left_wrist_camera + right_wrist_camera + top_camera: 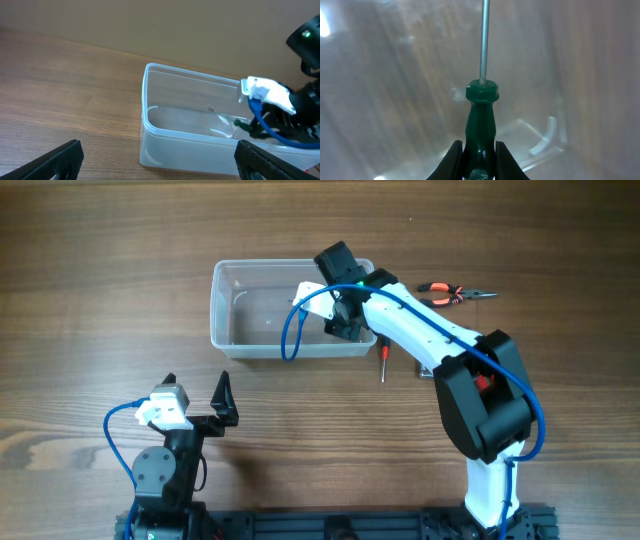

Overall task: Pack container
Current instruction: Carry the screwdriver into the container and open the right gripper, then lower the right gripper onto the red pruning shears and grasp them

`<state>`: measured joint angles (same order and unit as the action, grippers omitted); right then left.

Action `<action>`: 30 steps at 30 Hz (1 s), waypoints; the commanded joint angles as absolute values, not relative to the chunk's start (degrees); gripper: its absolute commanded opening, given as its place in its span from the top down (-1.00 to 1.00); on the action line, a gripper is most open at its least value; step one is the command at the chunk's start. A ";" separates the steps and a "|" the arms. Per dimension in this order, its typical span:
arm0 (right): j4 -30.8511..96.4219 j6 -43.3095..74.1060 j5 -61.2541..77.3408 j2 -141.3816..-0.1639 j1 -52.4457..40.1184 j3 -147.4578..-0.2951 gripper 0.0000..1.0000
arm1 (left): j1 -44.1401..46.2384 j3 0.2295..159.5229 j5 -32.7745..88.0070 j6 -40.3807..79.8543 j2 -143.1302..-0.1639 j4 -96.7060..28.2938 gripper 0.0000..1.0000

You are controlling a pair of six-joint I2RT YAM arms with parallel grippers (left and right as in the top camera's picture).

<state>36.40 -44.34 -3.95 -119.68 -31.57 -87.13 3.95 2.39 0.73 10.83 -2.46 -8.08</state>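
The clear plastic container (258, 315) stands at the back middle of the table; it also shows in the left wrist view (170, 125). My right gripper (345, 320) reaches down into its right end and is shut on the handle of a green screwdriver (481, 110), whose metal shaft points away over the container's floor (395, 75). The fingers (479, 150) clamp the handle on both sides. A bit of the green handle shows through the wall (245, 125). My left gripper (197, 388) is open and empty near the front left, its fingers (159, 155) wide apart and facing the container.
A red-handled screwdriver (381, 360) lies on the table just in front of the container's right corner. Orange and black pliers (450, 293) lie to the container's right, behind the right arm. A blue cable (290, 330) loops over the container's front wall.
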 commanded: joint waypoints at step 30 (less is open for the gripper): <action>58.06 4.45 0.86 -95.98 7.90 -71.55 -0.95 | 3.62 2.15 0.58 11.35 -2.33 -8.12 -1.00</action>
